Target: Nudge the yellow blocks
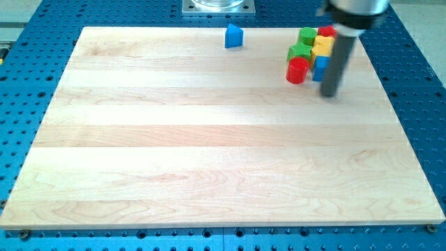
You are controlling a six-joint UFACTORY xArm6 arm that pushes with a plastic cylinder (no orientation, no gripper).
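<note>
Two yellow blocks (322, 46) sit in a tight cluster at the view's top right of the wooden board (209, 139). Around them are a green block (307, 35), a green star-like block (299, 51), a red cylinder (297, 70), a small red block (327, 31) and a blue block (320, 67). My dark rod stands just right of the cluster, hiding its right side. My tip (329, 93) rests on the board just below and to the right of the blue block, below the yellow blocks.
A lone blue block (234, 36) with a slanted top stands near the board's top edge, left of the cluster. A blue perforated table (418, 84) surrounds the board. A metal mount (219, 7) sits at the view's top centre.
</note>
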